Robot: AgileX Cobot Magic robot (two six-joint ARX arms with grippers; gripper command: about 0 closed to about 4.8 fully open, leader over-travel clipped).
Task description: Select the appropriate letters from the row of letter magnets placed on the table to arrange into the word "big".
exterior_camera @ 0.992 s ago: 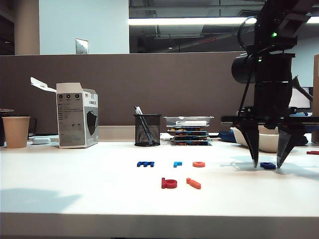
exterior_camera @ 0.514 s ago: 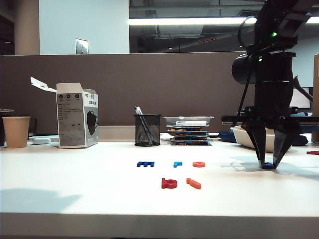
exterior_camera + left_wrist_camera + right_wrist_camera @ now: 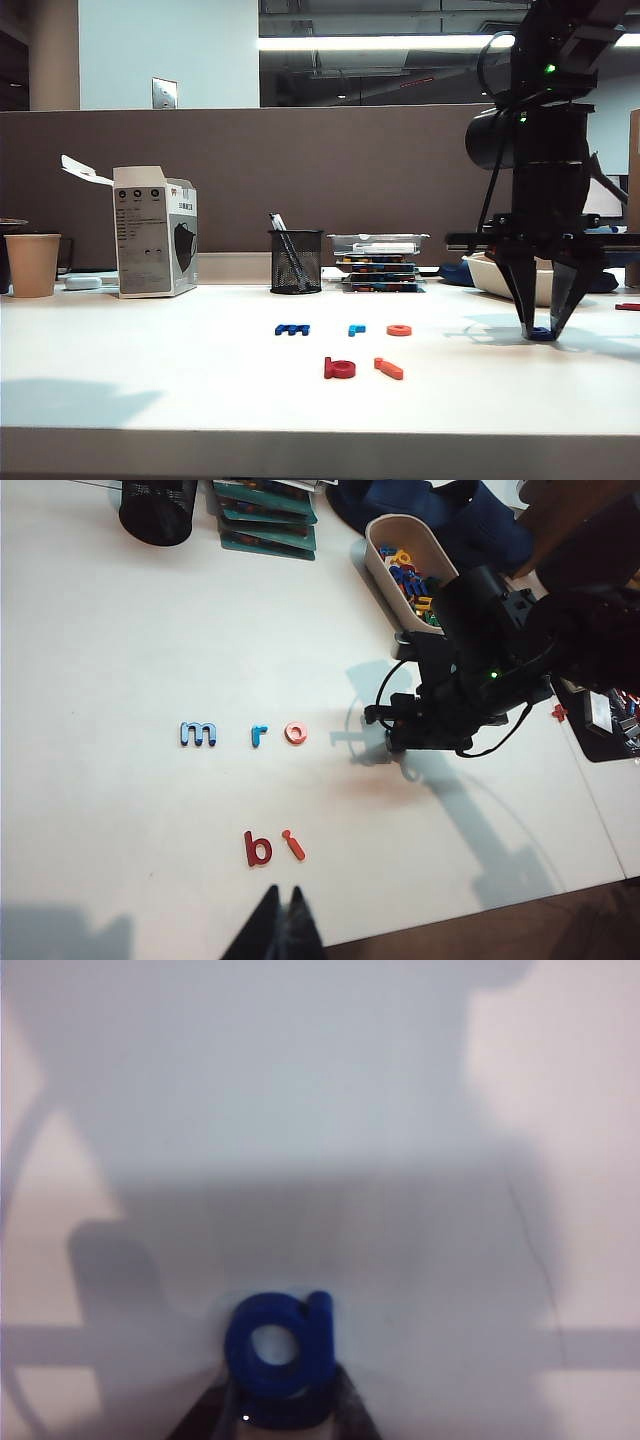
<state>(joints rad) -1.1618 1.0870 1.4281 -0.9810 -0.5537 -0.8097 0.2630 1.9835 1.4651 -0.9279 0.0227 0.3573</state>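
Note:
My right gripper (image 3: 540, 328) stands at the right of the table (image 3: 180, 380), its fingertips shut on the dark blue g (image 3: 540, 333), which lies flat on the surface. The right wrist view shows the g (image 3: 280, 1352) pinched between the two dark fingers (image 3: 345, 1405). The dark red b (image 3: 339, 368) and orange i (image 3: 388, 368) lie side by side near the front, apart from the row. In the left wrist view my left gripper (image 3: 283, 892) hangs shut and empty, just short of the b (image 3: 258, 849) and i (image 3: 293, 845).
The blue m (image 3: 292, 328), a light-blue piece (image 3: 356, 329) and an orange ring (image 3: 399, 329) stay in the row. Behind stand a paper cup (image 3: 32, 264), a box (image 3: 150, 232), a mesh pen holder (image 3: 296, 261), stacked trays (image 3: 380, 262) and a white bowl of letters (image 3: 400, 565).
One second ago the right gripper's fingers straddled the blue g, wide apart. They have closed onto it and have held still since.

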